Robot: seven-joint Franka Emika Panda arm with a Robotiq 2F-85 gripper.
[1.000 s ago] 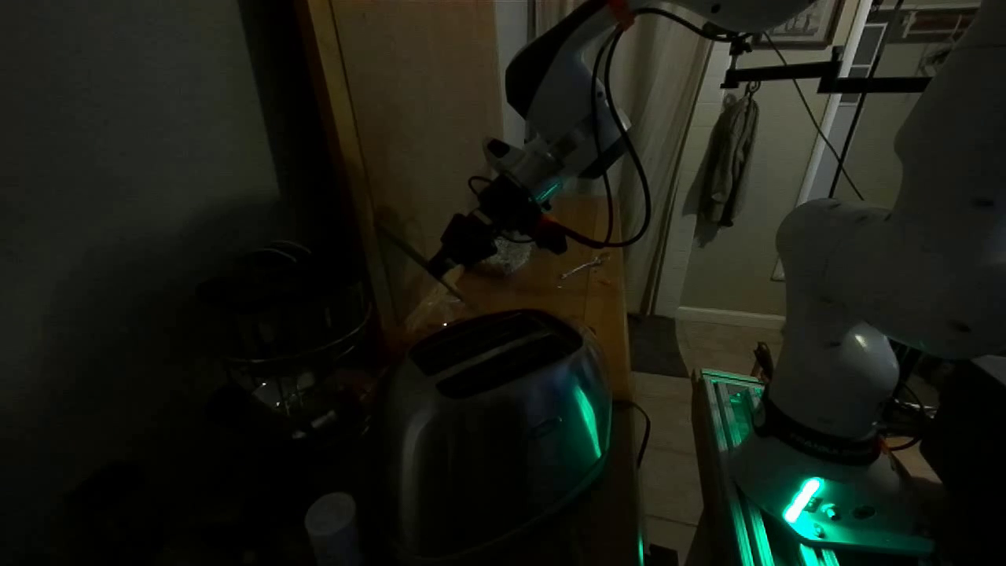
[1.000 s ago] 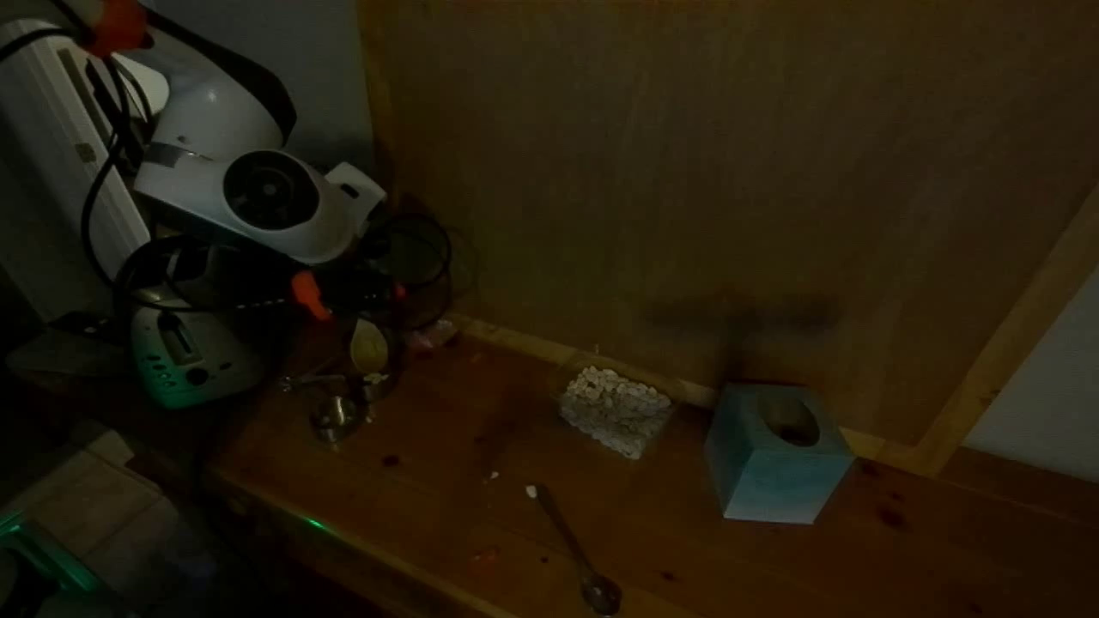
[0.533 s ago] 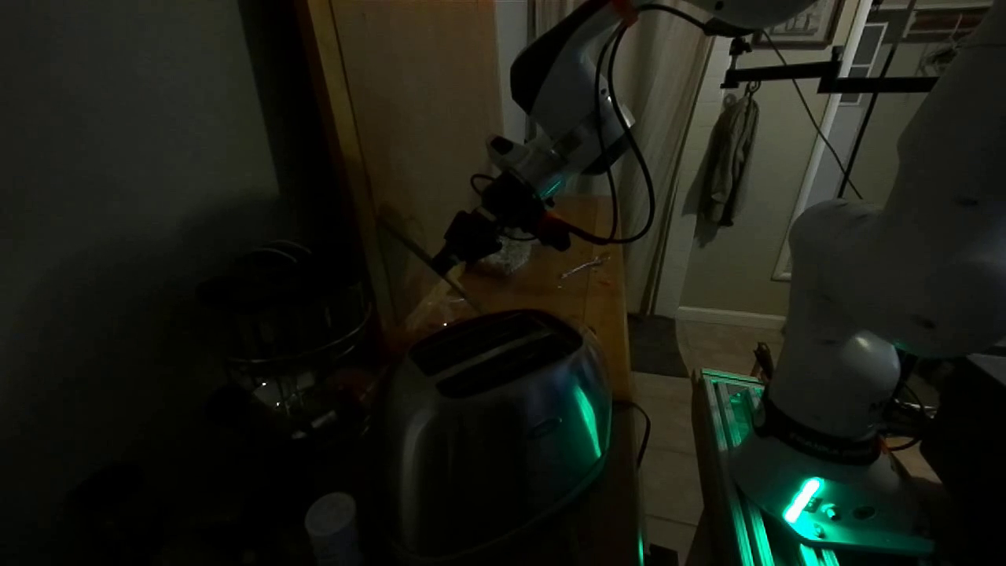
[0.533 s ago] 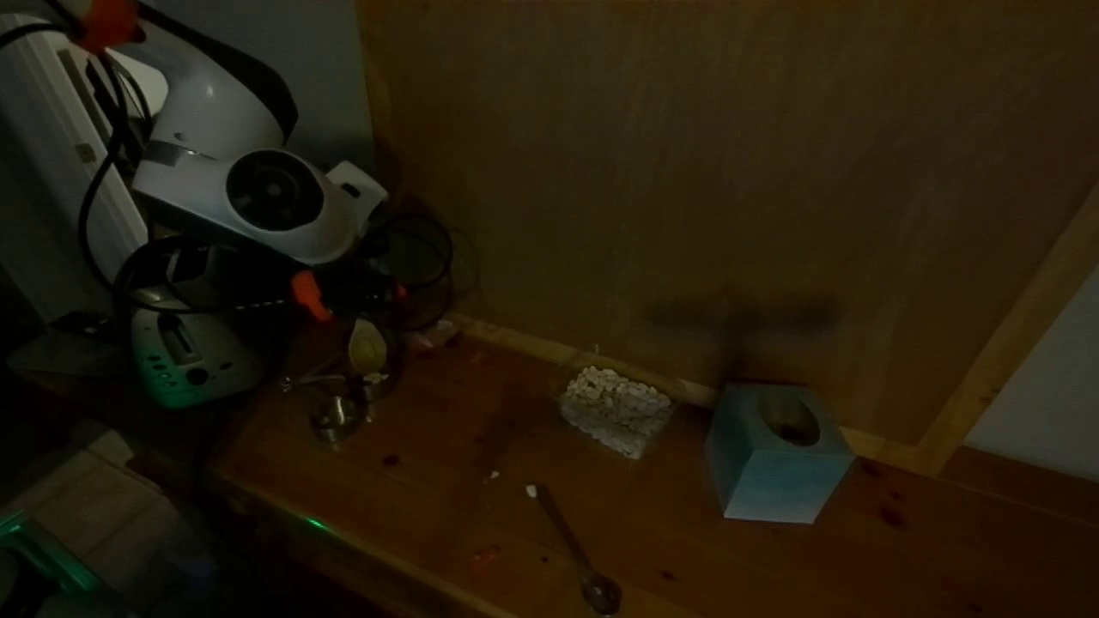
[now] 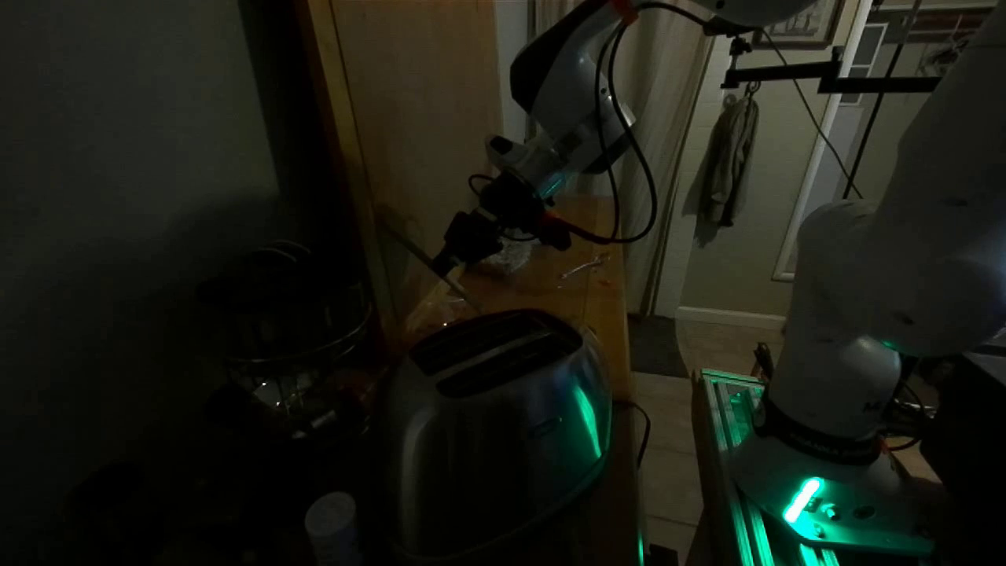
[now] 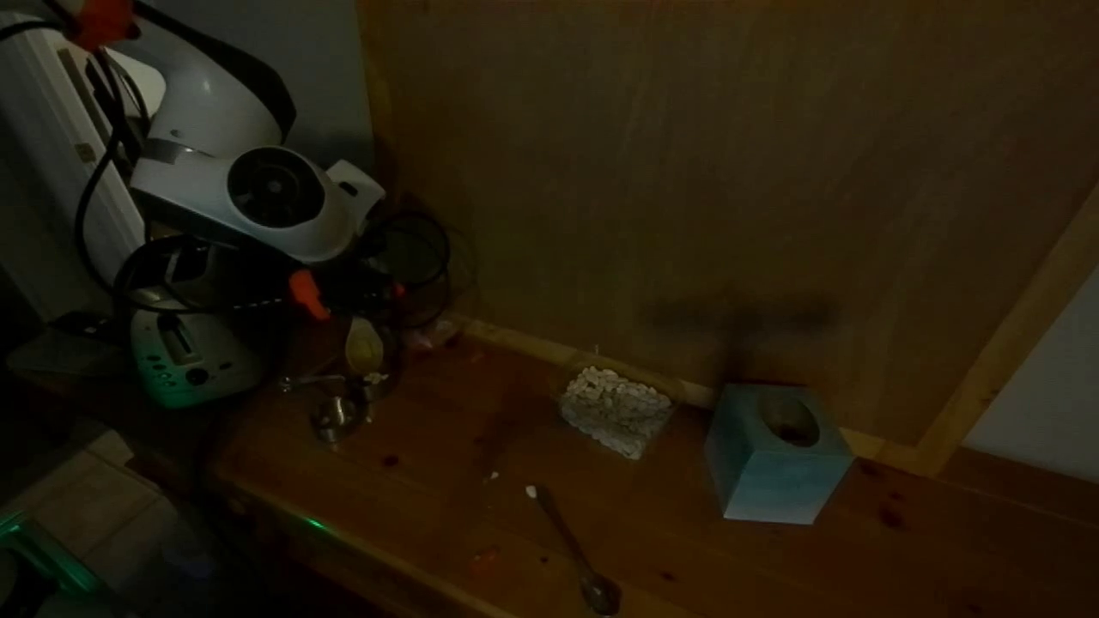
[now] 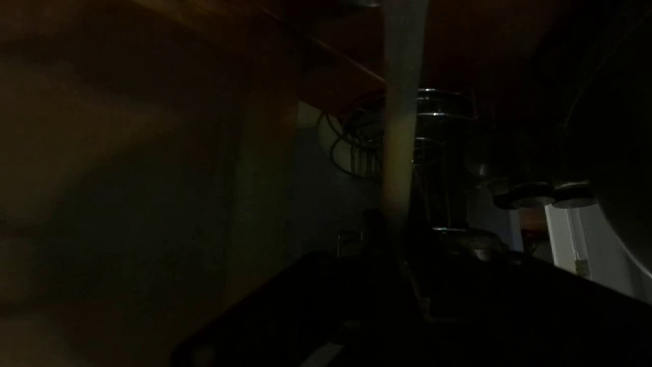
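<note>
one spoon (image 6: 364, 345) is clamped, tilted, in the tool (image 5: 442, 267); in an exterior view it hangs above the surface (image 6: 438, 502) at left, near a cup (image 6: 335, 421), with the toaster (image 6: 196, 365) farther left and a box (image 6: 777, 472) at right.

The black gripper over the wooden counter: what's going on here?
A white robot arm has its black gripper shut on a long, pale spoon. In an exterior view the spoon's bowl shows just above a small metal cup with white flakes at its top; whether it touches is unclear. A clear container of similar flakes stands farther along the wooden counter.
</note>
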